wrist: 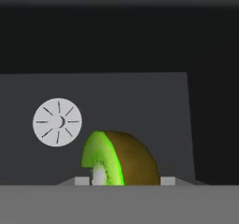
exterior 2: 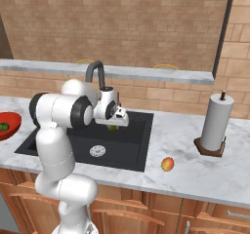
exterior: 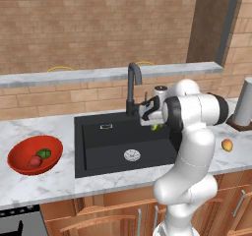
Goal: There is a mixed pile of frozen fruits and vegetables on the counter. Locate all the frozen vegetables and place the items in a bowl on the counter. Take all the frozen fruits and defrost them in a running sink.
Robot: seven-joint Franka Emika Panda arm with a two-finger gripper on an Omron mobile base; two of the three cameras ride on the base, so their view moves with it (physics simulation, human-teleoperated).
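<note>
While the gripper (wrist: pixel 125 181) hangs over the black sink (exterior: pixel 98 146), its fingers are closed on a kiwi half (wrist: pixel 120 158), green inside and brown outside. The round drain (wrist: pixel 57 122) lies below. A mango (exterior 2: pixel 167 164) sits on the worktop (exterior 2: pixel 205 174) near its front edge, right of the sink. The red bowl (exterior: pixel 19 165) holds two pieces at the left end

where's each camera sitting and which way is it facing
left base view: behind the arm's left, facing the matte black sink and glossy red bowl; white arm lower right.
right base view: behind its right, same sink, orange-yellow oval fruit; arm lower left.
hand view: looks down past the gripper, shut on the green-and-brown kiwi piece, at the silver drain.
All share the drain.
</note>
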